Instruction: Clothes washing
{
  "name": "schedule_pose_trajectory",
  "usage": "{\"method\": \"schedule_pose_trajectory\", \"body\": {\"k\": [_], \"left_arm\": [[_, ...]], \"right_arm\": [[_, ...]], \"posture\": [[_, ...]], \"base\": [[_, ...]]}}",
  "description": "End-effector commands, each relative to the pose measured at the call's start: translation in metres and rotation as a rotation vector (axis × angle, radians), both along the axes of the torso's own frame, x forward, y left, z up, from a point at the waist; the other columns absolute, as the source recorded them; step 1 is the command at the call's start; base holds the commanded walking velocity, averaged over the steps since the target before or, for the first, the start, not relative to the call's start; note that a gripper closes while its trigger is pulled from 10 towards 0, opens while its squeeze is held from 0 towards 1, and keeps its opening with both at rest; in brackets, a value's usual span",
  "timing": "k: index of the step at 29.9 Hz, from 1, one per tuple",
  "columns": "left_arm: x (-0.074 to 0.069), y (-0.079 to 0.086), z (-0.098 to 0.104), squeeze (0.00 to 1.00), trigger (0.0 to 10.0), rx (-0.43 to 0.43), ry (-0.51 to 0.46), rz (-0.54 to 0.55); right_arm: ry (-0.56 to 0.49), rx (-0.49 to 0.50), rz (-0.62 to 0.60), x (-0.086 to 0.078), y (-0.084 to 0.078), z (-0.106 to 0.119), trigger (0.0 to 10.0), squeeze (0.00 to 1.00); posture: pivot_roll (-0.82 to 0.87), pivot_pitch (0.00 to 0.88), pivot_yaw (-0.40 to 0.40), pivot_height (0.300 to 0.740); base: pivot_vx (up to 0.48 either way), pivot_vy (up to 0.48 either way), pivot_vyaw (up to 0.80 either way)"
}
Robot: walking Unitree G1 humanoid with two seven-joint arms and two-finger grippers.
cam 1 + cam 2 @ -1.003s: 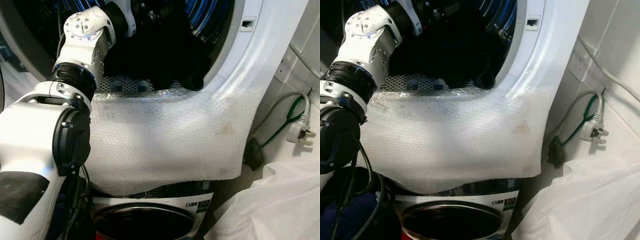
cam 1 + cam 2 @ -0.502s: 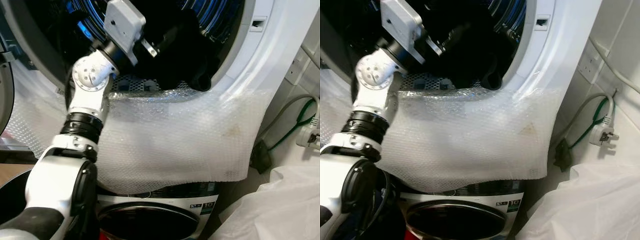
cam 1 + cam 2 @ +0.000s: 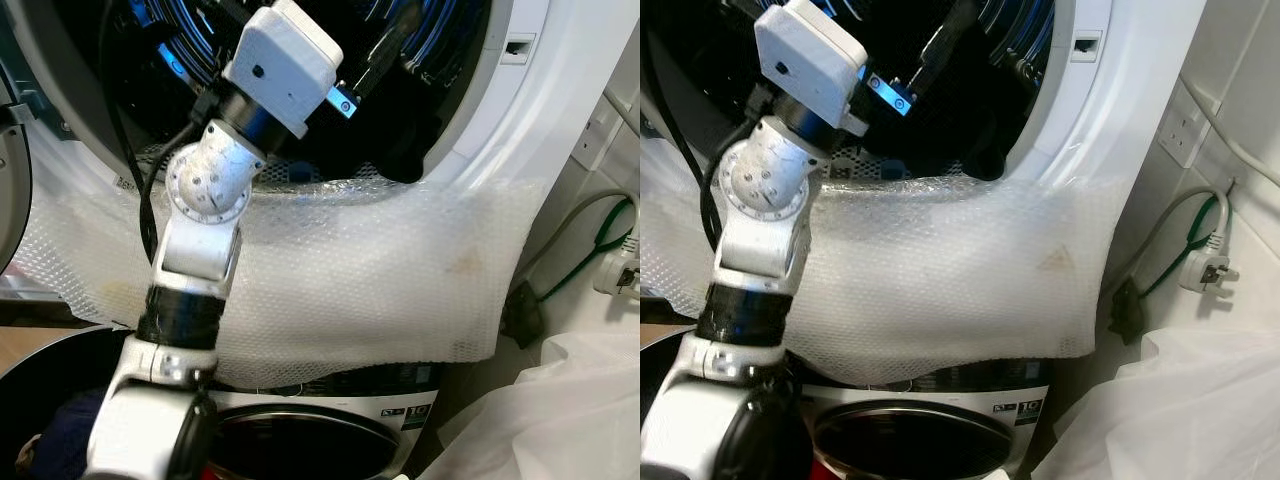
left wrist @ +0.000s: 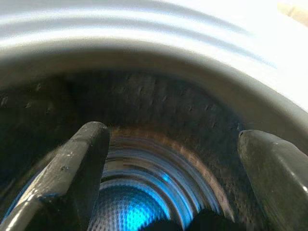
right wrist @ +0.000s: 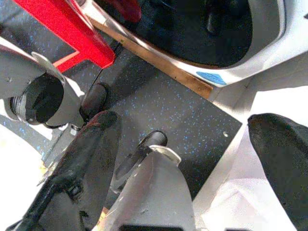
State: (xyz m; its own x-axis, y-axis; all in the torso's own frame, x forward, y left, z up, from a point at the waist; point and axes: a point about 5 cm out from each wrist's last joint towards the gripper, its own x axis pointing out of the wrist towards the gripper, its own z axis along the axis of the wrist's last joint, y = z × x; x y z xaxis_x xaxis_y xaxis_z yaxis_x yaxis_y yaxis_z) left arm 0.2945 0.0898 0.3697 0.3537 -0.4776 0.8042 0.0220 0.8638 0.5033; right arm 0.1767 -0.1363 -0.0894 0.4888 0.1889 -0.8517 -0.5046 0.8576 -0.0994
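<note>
Left gripper (image 4: 168, 159) now raised higher in the washer drum (image 4: 144, 202) than half a second back, fingers (image 4: 72, 168) spread wide and empty — dark clothes (image 3: 400, 150) left lying at the drum's lower lip, likely loaded; right gripper (image 5: 192, 159) hangs idle, fingers apart, over the floor (image 5: 183, 110).

The left arm (image 3: 205, 250) reaches up over the bubble wrap (image 3: 350, 280) draped across the washing machine (image 3: 520, 110) front, its white wrist box at the drum opening (image 3: 400, 90), where dark clothing (image 3: 400, 150) lies inside.
</note>
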Motion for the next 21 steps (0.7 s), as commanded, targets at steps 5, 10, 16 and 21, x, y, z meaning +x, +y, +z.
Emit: {"method": "schedule_pose_trajectory", "body": {"k": [5,10,16,21], "left_arm": [[-0.012,0.008,-0.035,0.0,10.0,0.071,0.065,0.114],[-0.022,0.018,-0.042,0.0,10.0,0.038,0.082,0.185],[-0.039,0.02,-0.047,0.0,10.0,0.086,0.07,0.22],[-0.045,0.017,-0.072,0.0,10.0,0.012,0.52,-0.226]], "right_arm": [[-0.036,-0.005,0.046,0.018,0.009,0.009,10.0,0.0],[-0.061,-0.014,0.071,0.027,0.014,0.013,10.0,0.0],[-0.087,0.002,0.052,0.035,0.023,0.018,10.0,0.0],[-0.069,0.011,0.054,0.03,0.029,0.016,10.0,0.0]], "posture": [[0.21,0.0,-0.005,0.74],[0.26,0.0,-0.01,0.74],[0.3,0.0,0.007,0.74],[0.33,0.0,0.006,0.74]], "base": [[0.0,0.0,0.0],[0.0,0.0,0.0],[0.0,0.0,0.0],[0.0,0.0,0.0]]}}
